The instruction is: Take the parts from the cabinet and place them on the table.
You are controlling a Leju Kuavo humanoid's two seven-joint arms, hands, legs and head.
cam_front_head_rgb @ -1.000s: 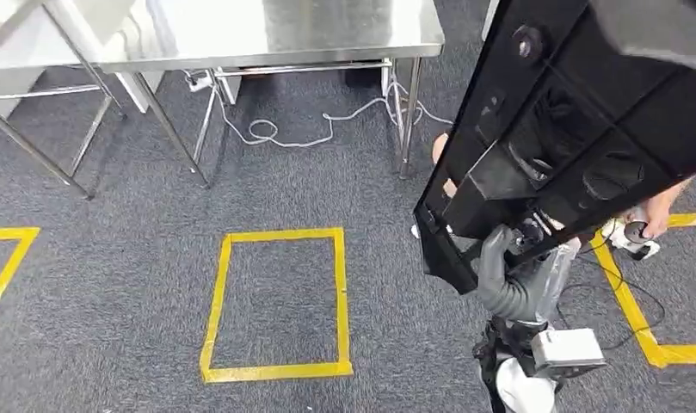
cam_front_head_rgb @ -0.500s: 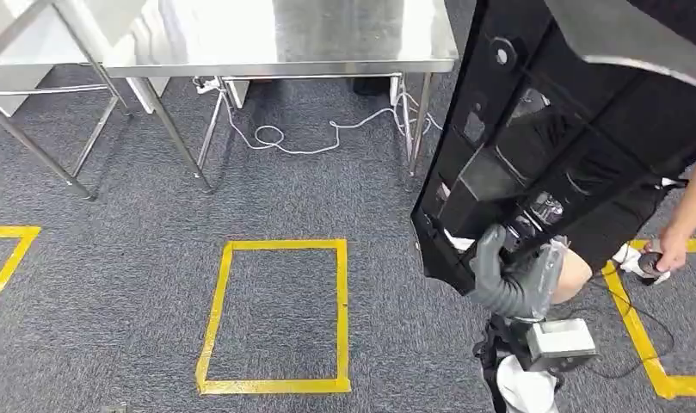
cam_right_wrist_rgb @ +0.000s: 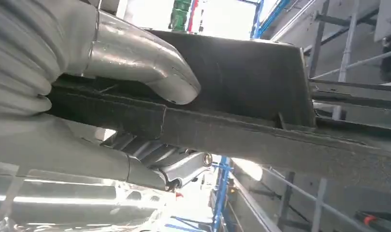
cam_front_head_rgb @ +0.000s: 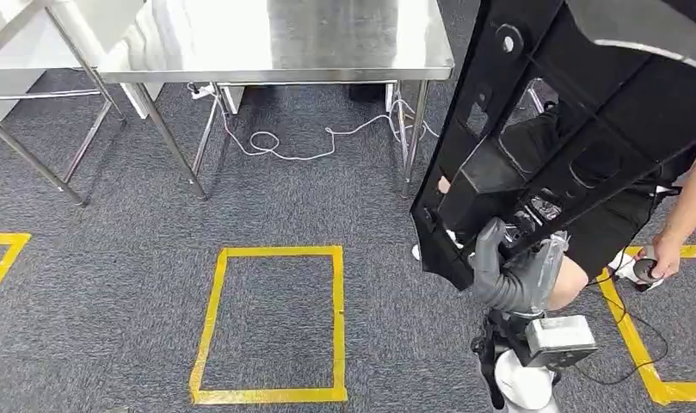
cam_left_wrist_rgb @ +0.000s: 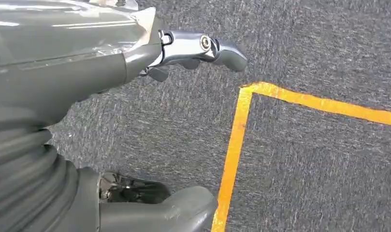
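Item 1. Black part (cam_front_head_rgb: 576,129): large moulded plastic panel with ribs and cut-outs, held up off the floor at 2 to 3 o'clock in the head view, tilted, lower end toward the robot. Against the earlier frames it sits in about the same place in the picture; the rest of the scene has shifted, so the camera has moved.

Item 2. Right hand (cam_front_head_rgb: 508,275): clamped on the lower edge of the black part, grey thumb over one face, fingers (cam_right_wrist_rgb: 183,169) under the other, as the right wrist view shows close up. The grip matches that of the earlier frames.

Item 3. Left hand (cam_left_wrist_rgb: 183,53): hangs over the carpet, holding nothing, fingers apart and loosely extended, thumb set well away from them.

Item 4. Worktop (cam_front_head_rgb: 275,39): stainless steel, on metal legs, at 12 o'clock, well apart from the black part. More of its top shows than a second ago.

Item 5. Yellow tape rectangle (cam_front_head_rgb: 335,327): on the grey carpet at 6 o'clock; lower in the picture than before.

Item 6. White cable (cam_front_head_rgb: 284,146): looped on the carpet beneath the worktop.

Item 7. Person (cam_front_head_rgb: 671,249): at 3 o'clock behind the black part, a hand holding a small dark object; that hand is lower and further right than a second ago.
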